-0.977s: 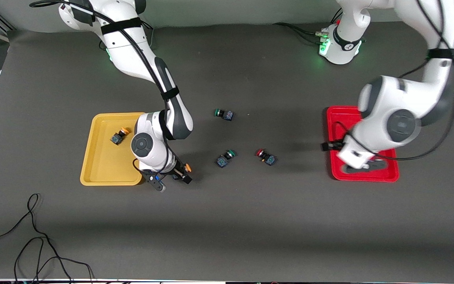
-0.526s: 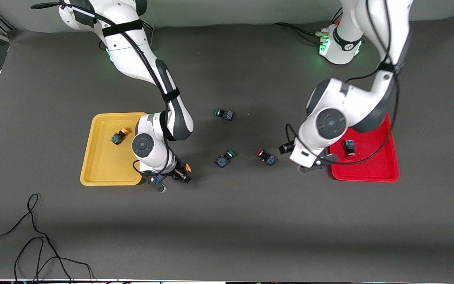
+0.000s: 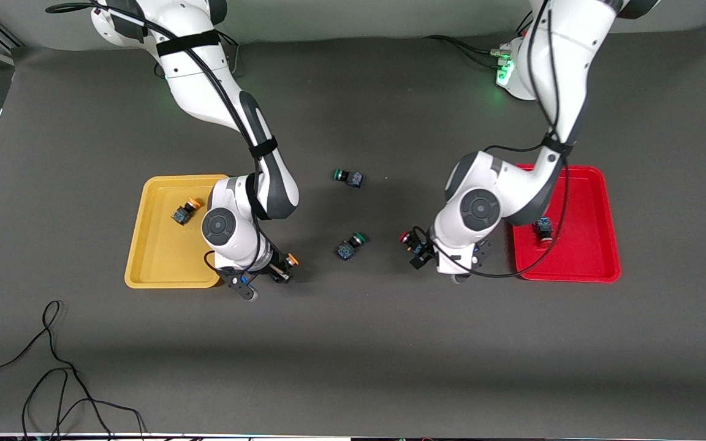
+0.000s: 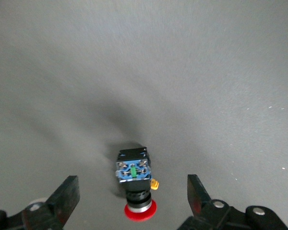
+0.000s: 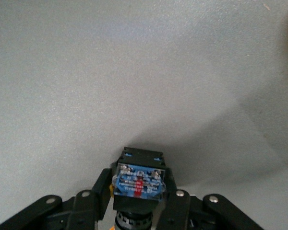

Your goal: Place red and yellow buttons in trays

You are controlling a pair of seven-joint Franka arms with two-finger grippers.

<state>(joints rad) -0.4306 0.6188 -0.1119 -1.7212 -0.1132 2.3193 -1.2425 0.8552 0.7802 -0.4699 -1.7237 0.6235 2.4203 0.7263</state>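
Front view: my right gripper [image 3: 280,270] sits beside the yellow tray [image 3: 144,245], my left gripper [image 3: 429,250] near the red tray [image 3: 604,245]. Left wrist view: fingers [image 4: 67,196] spread around a red button [image 4: 136,184] on the table. Right wrist view: fingers [image 5: 98,189] pinching a yellow button [image 5: 138,184].

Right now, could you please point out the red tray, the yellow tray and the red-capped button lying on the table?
red tray [image 3: 598,269]: front view, bare floor near its rim.
yellow tray [image 3: 163,263]: front view, bare floor.
red-capped button [image 4: 134,173]: left wrist view, its dark body.
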